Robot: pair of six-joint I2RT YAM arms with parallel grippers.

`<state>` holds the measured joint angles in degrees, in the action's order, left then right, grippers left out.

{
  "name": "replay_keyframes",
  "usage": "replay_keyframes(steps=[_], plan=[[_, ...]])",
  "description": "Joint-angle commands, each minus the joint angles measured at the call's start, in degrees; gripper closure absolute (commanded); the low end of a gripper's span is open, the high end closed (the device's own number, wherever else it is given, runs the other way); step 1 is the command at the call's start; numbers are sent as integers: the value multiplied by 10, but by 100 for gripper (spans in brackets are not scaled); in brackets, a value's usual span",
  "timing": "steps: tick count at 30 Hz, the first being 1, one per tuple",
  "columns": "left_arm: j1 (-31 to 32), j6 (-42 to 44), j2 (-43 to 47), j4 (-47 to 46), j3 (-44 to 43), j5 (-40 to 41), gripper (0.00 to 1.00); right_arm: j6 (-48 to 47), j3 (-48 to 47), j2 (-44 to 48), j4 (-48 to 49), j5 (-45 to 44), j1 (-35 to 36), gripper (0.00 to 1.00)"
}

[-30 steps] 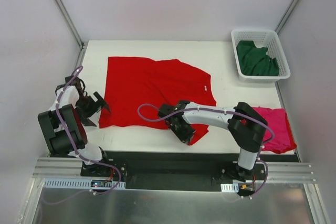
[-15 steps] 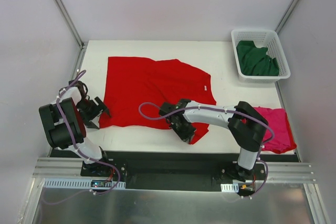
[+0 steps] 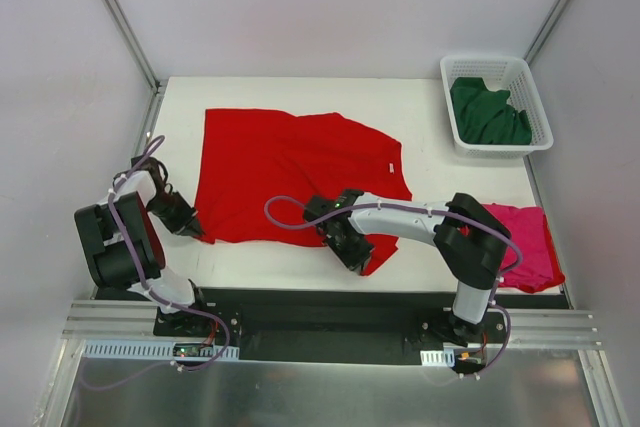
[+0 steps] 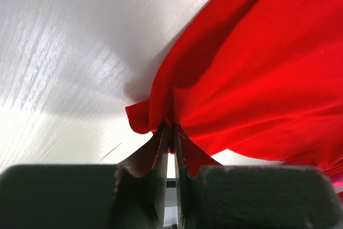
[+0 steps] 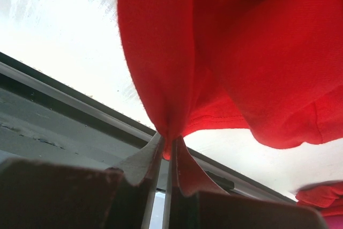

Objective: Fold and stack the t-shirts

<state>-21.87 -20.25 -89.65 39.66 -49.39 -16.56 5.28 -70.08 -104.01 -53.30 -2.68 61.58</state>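
Top external view: the red t-shirt [image 3: 300, 172] lies spread on the tabletop [image 3: 420, 107], nearer its left edge. Its near-left corner is pinched by the left pincer [image 3: 197, 232], its near-right corner by the right pincer [image 3: 357, 259]. The grasp for folding looks made; next, both should shift the near edge only slightly, then the right pincer should let go

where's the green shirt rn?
Top view: the green shirt lies bunched inside the white basket at the table's far right corner, beyond the pink shirt at the near right edge.
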Motion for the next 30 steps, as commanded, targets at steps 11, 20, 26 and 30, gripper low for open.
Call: replay_keyframes(steps=[11, 20, 26, 30], plan=[[-5, -31, 94, 37, -4, -44, 100, 7, 9, 6, -11, -13, -2, 99], [-5, -37, 107, 52, -22, -64, 100, 14, 27, 35, -19, -6, -50, 92], [-5, -36, 103, 55, -32, -64, 100, -11, 7, 76, 1, 168, -78, 96], [-5, -37, 98, 53, -33, -65, 100, -40, -14, 55, -10, 235, -53, 98]])
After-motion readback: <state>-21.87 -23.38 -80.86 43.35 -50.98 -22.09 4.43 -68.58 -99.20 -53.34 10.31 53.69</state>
